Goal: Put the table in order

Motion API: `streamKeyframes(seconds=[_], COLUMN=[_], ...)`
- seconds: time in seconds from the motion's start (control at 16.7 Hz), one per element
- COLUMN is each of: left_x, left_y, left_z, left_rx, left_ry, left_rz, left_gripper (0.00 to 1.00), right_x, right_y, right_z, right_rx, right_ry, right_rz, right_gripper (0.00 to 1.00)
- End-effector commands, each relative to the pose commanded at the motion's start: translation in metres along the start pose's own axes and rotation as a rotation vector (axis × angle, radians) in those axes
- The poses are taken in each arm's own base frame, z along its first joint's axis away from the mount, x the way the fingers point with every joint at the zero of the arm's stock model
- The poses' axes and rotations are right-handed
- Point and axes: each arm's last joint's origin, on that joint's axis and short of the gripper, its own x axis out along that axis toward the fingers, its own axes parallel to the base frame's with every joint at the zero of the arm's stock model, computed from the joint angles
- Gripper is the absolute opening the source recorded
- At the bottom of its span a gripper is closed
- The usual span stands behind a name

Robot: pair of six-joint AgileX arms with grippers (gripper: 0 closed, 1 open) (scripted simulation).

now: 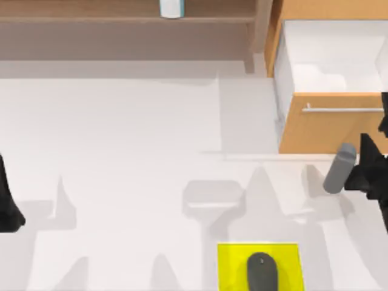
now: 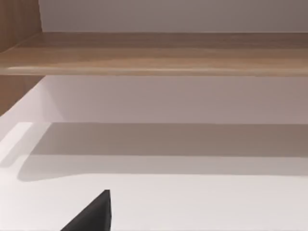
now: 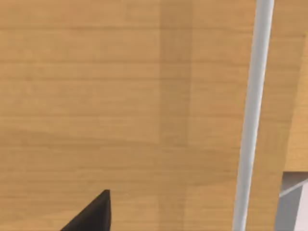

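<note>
1. Bench (image 1: 121,151), the wide white top, spreads across the top view below the wooden shelf (image 1: 121,24) and the drawer cabinet (image 1: 330,130).
2. Its own surface looks stiff and smooth, so loose items probably slide easily; tidying means handling those items, not the top.
3. A grey cylinder (image 1: 339,168), the arm's own wrist camera, hangs at the right claw (image 1: 357,173), which seems empty, just below the open drawer (image 1: 330,57) front.
4. That cylinder looks light and rigid, possibly slick; it is part of the arm, not a thing to grip.
5. A dark grey mouse (image 1: 261,271) sits on the yellow pad (image 1: 233,260) near the front edge.
6. Left claw (image 1: 9,206) waits at the far left edge; I cannot tell its finger state.
7. Middle and left stretches are open; the drawer front and its handle (image 3: 252,115) crowd the right arm.
</note>
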Motion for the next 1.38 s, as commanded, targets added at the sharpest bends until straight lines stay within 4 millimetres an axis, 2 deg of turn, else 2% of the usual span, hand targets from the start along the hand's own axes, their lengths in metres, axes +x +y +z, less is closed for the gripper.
streamKeyframes(seconds=[0.24,0.48,1.26,1.38], left_x=[0.000,0.000,0.000,0.000], left_y=[0.000,0.000,0.000,0.000], left_z=[0.000,0.000,0.000,0.000], left_rx=[0.000,0.000,0.000,0.000], left_ry=[0.000,0.000,0.000,0.000], left_rz=[0.000,0.000,0.000,0.000], left_gripper=[1.00,1.00,1.00,1.00], right_x=[0.018,0.020,0.020,0.020], right_y=[0.000,-0.001,-0.001,-0.001], right_z=[-0.001,-0.001,-0.001,-0.001], right_rx=[0.000,0.000,0.000,0.000], right_ry=[0.001,0.001,0.001,0.001], right_rz=[-0.001,-0.001,-0.001,-0.001], right_gripper=[1.00,1.00,0.02,0.00])
